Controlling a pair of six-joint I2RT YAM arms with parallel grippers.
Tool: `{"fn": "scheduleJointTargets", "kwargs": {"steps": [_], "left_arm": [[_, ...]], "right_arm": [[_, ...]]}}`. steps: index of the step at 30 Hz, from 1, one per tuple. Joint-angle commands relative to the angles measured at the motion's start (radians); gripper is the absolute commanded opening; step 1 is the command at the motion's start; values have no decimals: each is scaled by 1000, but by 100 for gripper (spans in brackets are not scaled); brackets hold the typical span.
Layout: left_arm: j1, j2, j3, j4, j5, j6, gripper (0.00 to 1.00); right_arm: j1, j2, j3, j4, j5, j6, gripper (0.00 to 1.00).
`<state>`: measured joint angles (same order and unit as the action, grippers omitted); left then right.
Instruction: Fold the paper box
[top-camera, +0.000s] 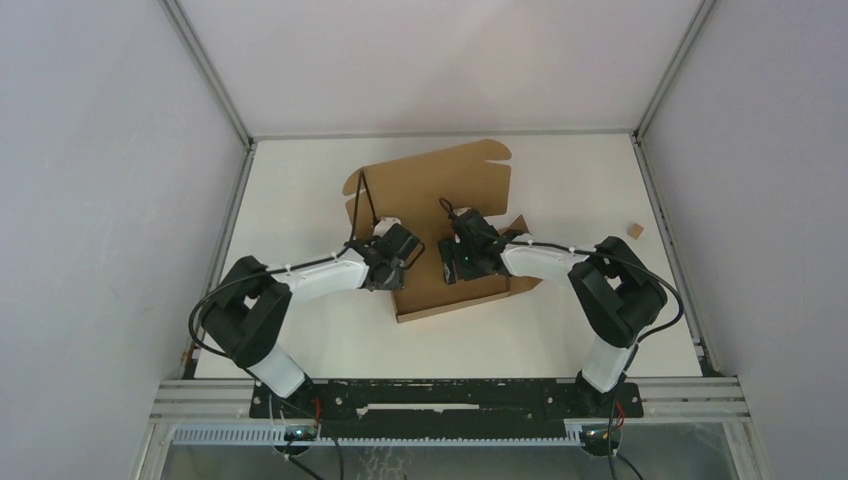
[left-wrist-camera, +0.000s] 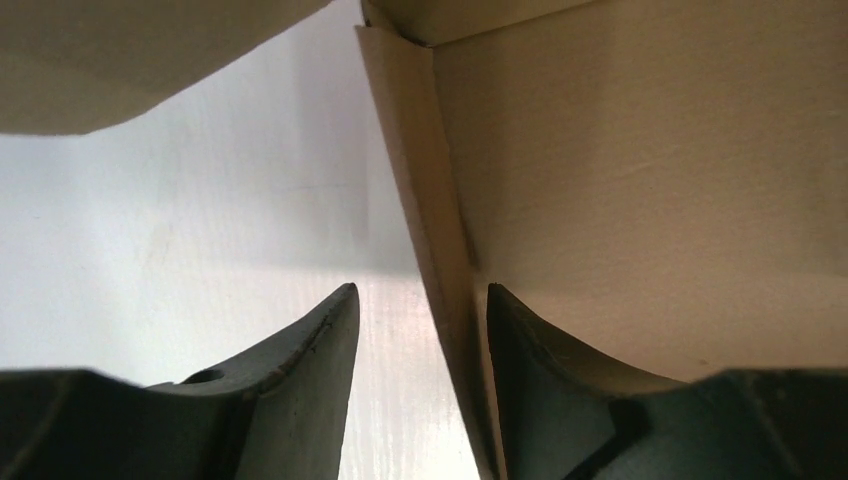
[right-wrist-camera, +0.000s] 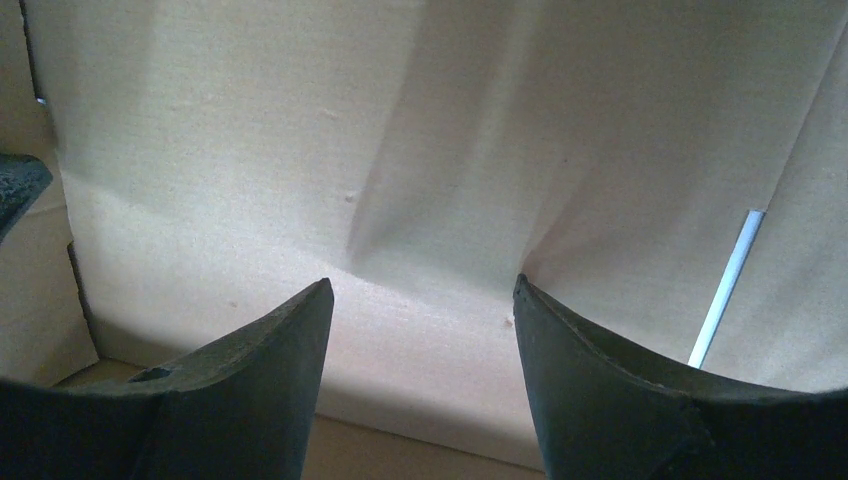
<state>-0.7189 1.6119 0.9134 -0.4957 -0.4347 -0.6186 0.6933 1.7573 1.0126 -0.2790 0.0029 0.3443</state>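
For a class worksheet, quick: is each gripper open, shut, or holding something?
Left gripper: open, jaws astride a wall of the paper box, not clamping it.
Right gripper: open, facing a box panel, holding nothing.

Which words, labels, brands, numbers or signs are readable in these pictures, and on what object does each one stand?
None can be read. The paper box is plain brown cardboard in all three views; the small cardboard scrap and the white table carry no print.
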Motion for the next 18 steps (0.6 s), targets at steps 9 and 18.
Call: {"fn": "scheduleJointTargets", "kwargs": {"steps": [9,18], "left_arm": [[5,19,32,99,9,47,53],[5,-15,37,128,-120,38,53]], "right_arm": [[-17,10,-35,-96,-16,-16,76],[-15,10,-39,-83,-34,-11,76]]}}
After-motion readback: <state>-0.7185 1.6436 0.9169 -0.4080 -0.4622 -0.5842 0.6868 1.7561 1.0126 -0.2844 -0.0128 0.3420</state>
